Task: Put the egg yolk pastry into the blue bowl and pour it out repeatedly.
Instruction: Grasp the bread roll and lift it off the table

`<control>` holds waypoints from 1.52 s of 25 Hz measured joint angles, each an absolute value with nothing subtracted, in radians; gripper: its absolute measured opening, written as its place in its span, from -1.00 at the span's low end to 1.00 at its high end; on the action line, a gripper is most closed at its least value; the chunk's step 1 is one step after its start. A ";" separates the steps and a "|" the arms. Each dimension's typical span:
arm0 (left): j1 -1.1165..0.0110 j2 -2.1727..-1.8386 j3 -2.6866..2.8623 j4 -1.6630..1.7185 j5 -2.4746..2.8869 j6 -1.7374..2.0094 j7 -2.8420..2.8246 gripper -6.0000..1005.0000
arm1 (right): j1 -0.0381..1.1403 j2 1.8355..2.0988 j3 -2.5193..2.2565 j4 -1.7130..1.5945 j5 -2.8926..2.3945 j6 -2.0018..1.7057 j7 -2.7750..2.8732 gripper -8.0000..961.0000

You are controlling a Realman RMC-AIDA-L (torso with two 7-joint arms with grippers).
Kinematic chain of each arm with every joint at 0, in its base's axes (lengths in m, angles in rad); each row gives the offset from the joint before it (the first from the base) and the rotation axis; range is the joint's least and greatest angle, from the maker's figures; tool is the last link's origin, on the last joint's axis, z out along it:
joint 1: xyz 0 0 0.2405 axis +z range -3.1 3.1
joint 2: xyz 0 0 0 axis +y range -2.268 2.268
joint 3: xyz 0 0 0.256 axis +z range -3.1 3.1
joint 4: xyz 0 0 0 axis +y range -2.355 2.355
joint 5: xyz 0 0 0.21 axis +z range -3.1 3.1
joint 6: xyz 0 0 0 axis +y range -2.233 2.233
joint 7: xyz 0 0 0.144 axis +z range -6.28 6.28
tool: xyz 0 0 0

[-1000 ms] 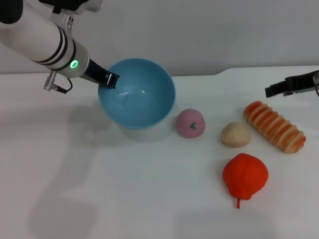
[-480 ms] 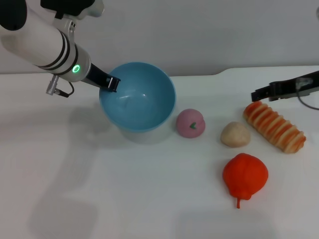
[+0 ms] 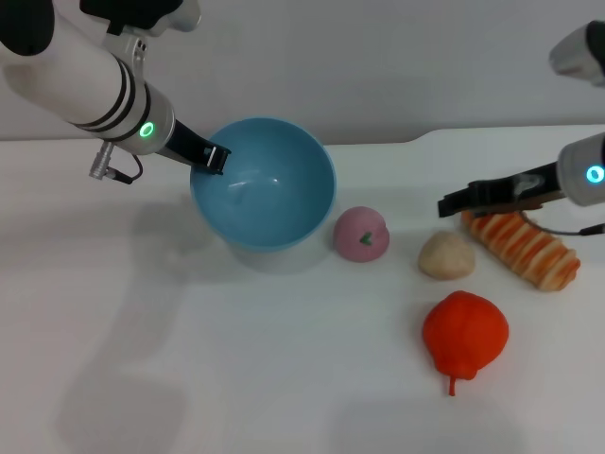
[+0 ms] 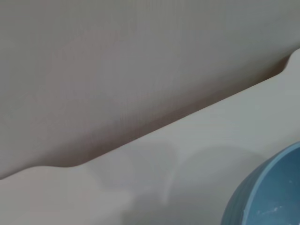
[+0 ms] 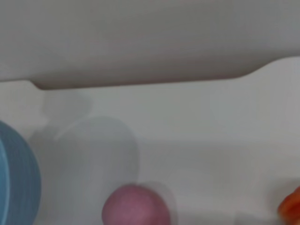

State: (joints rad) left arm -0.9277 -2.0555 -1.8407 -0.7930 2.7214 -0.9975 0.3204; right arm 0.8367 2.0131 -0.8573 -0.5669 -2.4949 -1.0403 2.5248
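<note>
White table point(image 3: 189, 378) with two robot arms over scattered food.
Left gripper point(image 3: 210, 156) grips the tilted blue bowl point(image 3: 269, 189) rim; right gripper point(image 3: 452, 203), finger state unclear, hovers beside the egg yolk pastry point(image 3: 446, 255) on the table.

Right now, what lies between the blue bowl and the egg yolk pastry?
In the head view, only the pink ball sits between the blue bowl and the egg yolk pastry.

pastry point(image 3: 446, 255) flanked: pink ball point(image 3: 361, 235) | ridged bread point(image 3: 526, 246) | front: red fruit point(image 3: 464, 334)
</note>
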 joint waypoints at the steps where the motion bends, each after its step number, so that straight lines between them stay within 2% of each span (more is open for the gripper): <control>1: -0.928 -2.056 -1.840 -0.794 2.721 -0.998 0.321 -0.99 | 0.842 2.015 -0.858 -0.553 -2.496 -1.031 2.525 0.07; 9: -0.928 -2.055 -1.826 -0.797 2.723 -1.003 0.327 -0.99 | 0.858 2.022 -0.860 -0.468 -2.528 -0.995 2.546 0.07; 28: -0.919 -2.055 -1.802 -0.801 2.723 -1.016 0.325 -0.99 | 0.814 2.035 -0.882 -0.448 -2.533 -0.921 2.536 -0.20; 34: -0.917 -2.055 -1.800 -0.802 2.723 -1.016 0.320 -0.99 | 0.811 2.041 -0.929 -0.481 -2.534 -0.916 2.527 -0.35; 38: -0.920 -2.056 -1.800 -0.803 2.722 -1.015 0.319 -0.99 | 0.803 2.054 -0.938 -0.560 -2.531 -0.941 2.526 -0.45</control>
State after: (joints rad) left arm -0.9201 -2.0560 -1.8003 -0.8028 2.7217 -1.0155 0.3195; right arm 0.8035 2.0543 -0.9375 -0.5598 -2.5311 -0.9406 2.5263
